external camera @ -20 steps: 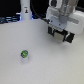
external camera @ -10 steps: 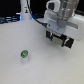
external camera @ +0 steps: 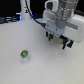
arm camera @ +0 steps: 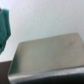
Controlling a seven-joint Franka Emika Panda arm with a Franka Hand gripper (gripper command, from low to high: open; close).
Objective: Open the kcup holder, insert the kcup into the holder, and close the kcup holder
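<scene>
Green-topped and alone, one kcup (external camera: 24, 53) sits on the white table (external camera: 40, 70) in the exterior view, well apart from the gripper (external camera: 57, 40) and toward the exterior view's left of it. The single arm's white housing hangs over the table at the exterior view's upper right, with the dark fingers pointing down beneath it. They look empty, but the picture is too blurred to say how far apart they stand. No holder can be made out under the arm from this side.

In the wrist view, a broad flat metallic-grey top fills the lower part of the picture; I judge it to be the kcup holder (arm camera: 47, 57), seen from above, one unit only. No tray or pod slots show, so the drawer appears not yet pulled out. A teal patch (arm camera: 5, 25) lies beside it, unidentifiable.

By my reading, nothing of the task is finished: opening, inserting and closing all remain.
</scene>
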